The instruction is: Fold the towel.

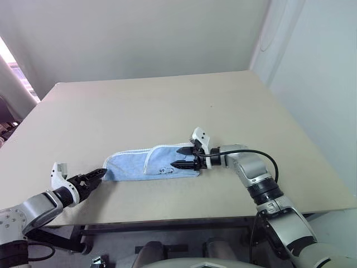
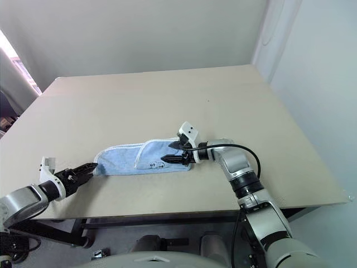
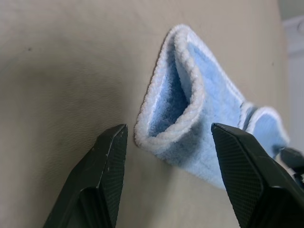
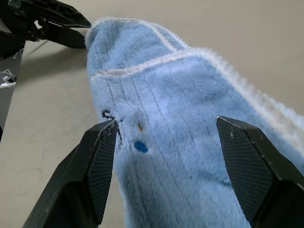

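The towel (image 1: pixel 150 163) is laid folded near the table (image 1: pixel 167 106) front edge, with the left gripper (image 1: pixel 95 177) and right gripper (image 1: pixel 183 157) held open at its ends, nothing gripped.

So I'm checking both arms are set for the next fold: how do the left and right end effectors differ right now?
The left end effector sits at the towel's narrow folded end, fingers astride its tip; the right end effector is at the opposite, wider end. The left points in from the near table edge; the right reaches in sideways over the cloth. Both are open, neither gripping the towel.
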Available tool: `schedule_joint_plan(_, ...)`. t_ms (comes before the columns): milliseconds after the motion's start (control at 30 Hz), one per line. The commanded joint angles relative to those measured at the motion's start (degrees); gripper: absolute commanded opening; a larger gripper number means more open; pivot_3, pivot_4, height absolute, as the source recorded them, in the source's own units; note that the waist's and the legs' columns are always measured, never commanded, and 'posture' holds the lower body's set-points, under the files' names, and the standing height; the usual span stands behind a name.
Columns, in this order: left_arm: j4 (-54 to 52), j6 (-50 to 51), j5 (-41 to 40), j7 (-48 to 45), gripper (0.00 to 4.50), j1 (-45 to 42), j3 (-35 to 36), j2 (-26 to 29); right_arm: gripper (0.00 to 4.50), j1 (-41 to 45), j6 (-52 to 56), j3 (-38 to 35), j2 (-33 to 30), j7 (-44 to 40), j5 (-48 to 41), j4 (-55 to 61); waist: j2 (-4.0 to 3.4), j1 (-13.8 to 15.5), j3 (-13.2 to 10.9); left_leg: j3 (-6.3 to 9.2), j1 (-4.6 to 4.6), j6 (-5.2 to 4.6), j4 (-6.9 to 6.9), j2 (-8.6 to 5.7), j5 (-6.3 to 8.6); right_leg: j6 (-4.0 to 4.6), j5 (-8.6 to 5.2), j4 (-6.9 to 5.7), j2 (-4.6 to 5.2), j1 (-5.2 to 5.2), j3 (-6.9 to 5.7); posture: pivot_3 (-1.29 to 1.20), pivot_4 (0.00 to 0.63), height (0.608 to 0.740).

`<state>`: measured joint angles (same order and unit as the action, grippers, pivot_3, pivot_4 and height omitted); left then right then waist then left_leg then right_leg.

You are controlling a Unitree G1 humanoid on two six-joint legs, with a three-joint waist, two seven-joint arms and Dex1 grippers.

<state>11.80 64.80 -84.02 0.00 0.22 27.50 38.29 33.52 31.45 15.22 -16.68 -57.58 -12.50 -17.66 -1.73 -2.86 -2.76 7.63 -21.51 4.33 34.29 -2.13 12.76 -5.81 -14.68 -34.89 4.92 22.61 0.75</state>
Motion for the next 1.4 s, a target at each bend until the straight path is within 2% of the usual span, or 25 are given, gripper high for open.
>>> schedule_joint_plan(33,4.2,1.6,7.5,-1.1,2.99,0.1,-3.5,-0.1,3.45,1.7,0.7,-1.1,0.0,0.5,-0.6,2.0,-0.46,-0.1,0.1,0.01,-0.05,-0.01,0.02,0.01,0.01,0.00,0.01,0.24,0.13,-0.02,-0.25,0.00,0.000,0.731)
schedule_joint_plan(67,4.3,1.9,8.2,-1.5,2.99,-0.2,-3.5,-0.4,3.45,1.8,0.8,-1.2,-0.1,0.7,-0.6,1.9,-0.75,-0.1,0.2,0.14,-0.15,-0.04,0.01,0.09,0.02,0.02,0.05,0.69,0.14,-0.13,-0.55,0.00,0.000,0.731)
schedule_joint_plan(133,4.5,2.1,10.2,-1.4,2.99,-0.9,-3.5,-1.0,3.45,2.0,0.9,-1.4,-0.1,1.1,-0.6,1.6,-0.81,-0.1,0.2,0.30,-0.31,-0.05,-0.05,0.08,0.03,-0.01,0.07,1.23,0.38,-0.24,-1.02,0.00,0.000,0.731)
schedule_joint_plan(200,4.7,2.7,11.2,-1.8,2.61,-1.6,-3.2,-1.5,3.45,2.0,1.0,-1.6,0.0,1.4,-0.7,1.4,-0.80,0.2,0.2,0.26,-0.37,-0.05,-0.05,-0.02,0.03,-0.08,0.11,1.25,0.54,-0.24,-1.03,0.00,0.000,0.731)
schedule_joint_plan(267,4.0,3.4,11.9,-2.8,2.05,-2.1,-3.1,-2.0,3.45,2.1,1.0,-1.6,0.0,1.5,-0.7,1.2,-0.79,0.4,0.2,0.26,-0.44,-0.05,-0.05,-0.03,0.03,-0.12,0.14,1.24,0.55,-0.16,-1.04,0.00,0.000,0.731)
schedule_joint_plan(433,2.8,4.4,13.8,-2.9,0.23,-3.8,-2.1,-2.9,3.45,2.6,0.8,-1.8,0.0,1.9,-0.6,0.6,-0.59,0.9,0.2,0.24,-0.42,-0.05,-0.04,-0.14,0.02,-0.07,0.30,0.83,0.69,-0.06,-1.03,0.00,0.000,0.731)
schedule_joint_plan(467,2.7,4.6,14.3,-3.0,0.03,-4.1,-1.9,-2.9,3.45,2.7,0.8,-1.9,0.0,2.1,-0.6,0.5,-0.53,1.2,0.2,0.22,-0.36,-0.05,-0.03,-0.15,0.02,-0.07,0.31,0.64,0.70,-0.06,-1.00,0.00,0.000,0.731)
schedule_joint_plan(633,0.3,5.7,14.8,-5.1,0.03,-5.0,0.4,-2.5,3.45,2.4,0.4,-1.8,-0.3,2.2,-0.5,0.5,-0.03,2.6,0.1,0.28,0.00,-0.01,-0.18,-0.17,0.03,-0.11,0.31,-0.26,0.70,0.02,-0.91,0.00,0.000,0.731)
schedule_joint_plan(767,-1.9,6.8,14.8,-7.1,0.03,-5.7,2.2,-1.5,3.45,2.0,-0.1,-1.5,-0.5,2.1,-0.3,0.7,0.15,2.4,0.0,0.31,-0.18,-0.17,-0.50,-0.14,-0.08,0.02,0.22,-0.38,0.66,0.36,-0.90,0.00,0.000,0.731)
schedule_joint_plan(967,-2.3,9.7,11.2,-13.5,0.03,-8.8,6.4,1.8,3.45,2.7,-0.1,-2.7,0.0,1.4,-1.9,0.7,1.22,1.9,-0.3,0.30,-0.64,-0.15,-0.33,-0.15,-0.10,0.03,0.27,-0.52,0.65,0.54,-0.89,0.00,0.000,0.731)
schedule_joint_plan(1233,-4.2,13.6,11.1,-17.7,0.03,-11.4,6.3,5.2,3.45,3.5,7.2,-9.8,-0.8,-4.5,-13.6,6.4,1.28,1.5,-0.3,0.28,-0.83,-0.10,-0.39,-0.14,-0.13,0.18,0.37,-0.55,0.64,0.75,-0.85,0.00,0.000,0.731)
schedule_joint_plan(1400,-4.9,16.1,10.8,-20.8,0.03,-15.1,5.0,6.6,3.45,3.3,8.0,-10.1,-2.8,-5.3,-14.3,6.9,1.38,1.7,-0.3,0.28,-0.82,-0.10,-0.31,-0.14,-0.13,0.13,0.34,-0.58,0.62,0.73,-0.86,0.00,0.000,0.731)
